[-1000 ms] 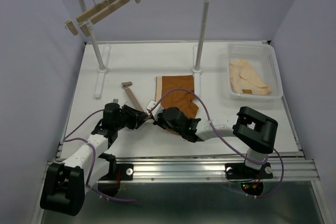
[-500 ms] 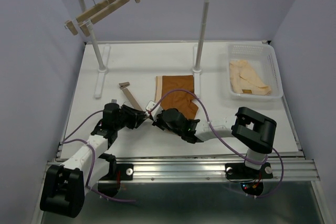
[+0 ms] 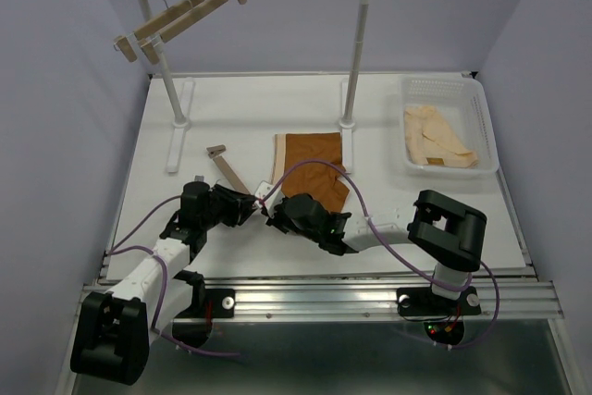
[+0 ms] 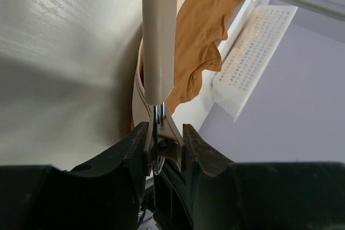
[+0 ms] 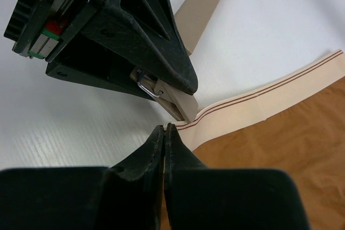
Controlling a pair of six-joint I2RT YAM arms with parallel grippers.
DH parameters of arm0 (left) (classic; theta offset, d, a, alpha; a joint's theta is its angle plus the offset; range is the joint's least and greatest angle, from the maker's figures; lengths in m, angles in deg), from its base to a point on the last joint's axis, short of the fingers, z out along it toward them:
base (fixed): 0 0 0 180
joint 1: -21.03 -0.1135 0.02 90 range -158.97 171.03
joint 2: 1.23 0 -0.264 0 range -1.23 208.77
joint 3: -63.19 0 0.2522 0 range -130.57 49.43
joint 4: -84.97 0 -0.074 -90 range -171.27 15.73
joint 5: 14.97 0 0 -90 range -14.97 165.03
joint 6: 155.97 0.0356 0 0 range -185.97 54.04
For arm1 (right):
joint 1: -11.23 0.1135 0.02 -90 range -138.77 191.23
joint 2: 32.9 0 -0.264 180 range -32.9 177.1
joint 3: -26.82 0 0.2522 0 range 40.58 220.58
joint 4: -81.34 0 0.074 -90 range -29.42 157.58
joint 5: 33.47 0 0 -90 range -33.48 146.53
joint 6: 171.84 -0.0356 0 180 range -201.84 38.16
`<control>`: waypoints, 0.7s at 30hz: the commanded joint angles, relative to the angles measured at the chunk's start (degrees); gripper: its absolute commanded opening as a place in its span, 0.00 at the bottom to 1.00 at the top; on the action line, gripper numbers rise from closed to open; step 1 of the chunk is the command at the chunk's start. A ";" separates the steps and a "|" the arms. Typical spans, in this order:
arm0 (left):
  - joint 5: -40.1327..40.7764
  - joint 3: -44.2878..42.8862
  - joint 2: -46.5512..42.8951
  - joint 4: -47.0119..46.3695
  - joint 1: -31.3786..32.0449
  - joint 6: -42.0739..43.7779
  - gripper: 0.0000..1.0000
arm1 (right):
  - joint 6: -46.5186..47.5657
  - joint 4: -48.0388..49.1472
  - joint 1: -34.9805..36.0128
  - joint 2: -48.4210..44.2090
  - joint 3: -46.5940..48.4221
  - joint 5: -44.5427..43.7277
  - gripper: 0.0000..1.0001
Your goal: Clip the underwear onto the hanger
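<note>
Underwear of rust-brown fabric with a pale beige waistband (image 3: pixel 313 166) lies flat on the white table (image 3: pixel 259 108), mid-table and just right of the slim light-wood bar hanger (image 3: pixel 228 168), whose near end is held up off the table. The step in hand looks like the first clipping. The left gripper (image 4: pixel 164 133) is clamped on the wooden clip (image 5: pixel 175 103) at the hanger's near end, apparently squeezing it. The clip's mouth meets the end of the waistband strip (image 5: pixel 259 100). The right gripper (image 5: pixel 163 129) has its fingers pressed together, their tip at the waistband's edge right beside the clip. Whether fabric is pinched between them, or the band already sits inside the clip's mouth, cannot be told. The next move likely calls for feeding the waistband corner fully between the clip's halves and holding it there while the left gripper eases off so the spring bites. The far clip would then need the other corner. Compared with a second ago, the right arm has edged left toward the clip, and the hanger's far end has swung slightly left. The garment's body lies as it did.
</note>
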 commanded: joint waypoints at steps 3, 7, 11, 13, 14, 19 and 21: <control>-1.47 -0.15 -0.51 1.09 0.32 -1.41 0.00 | 0.53 5.06 0.70 -0.09 2.19 -0.54 0.01; -3.39 0.20 0.46 1.36 0.32 -0.36 0.00 | 0.62 5.06 0.70 -0.35 2.19 -0.71 0.01; -4.19 -0.50 1.86 4.07 0.32 1.92 0.00 | 1.93 4.18 0.70 -0.70 2.01 -1.59 0.01; -3.67 -1.29 1.96 6.70 0.32 3.67 0.00 | 2.11 3.83 0.70 -1.40 1.66 -1.77 0.01; -3.49 -1.73 1.96 7.42 0.32 4.21 0.00 | 2.29 3.57 0.70 -1.58 1.57 -1.77 0.01; -2.44 -4.01 2.13 10.06 0.32 5.97 0.00 | 2.64 2.51 0.70 -2.63 1.05 -1.33 0.01; -2.26 -3.84 2.48 10.15 0.32 5.97 0.00 | 2.64 2.51 0.70 -2.81 0.87 -0.81 0.01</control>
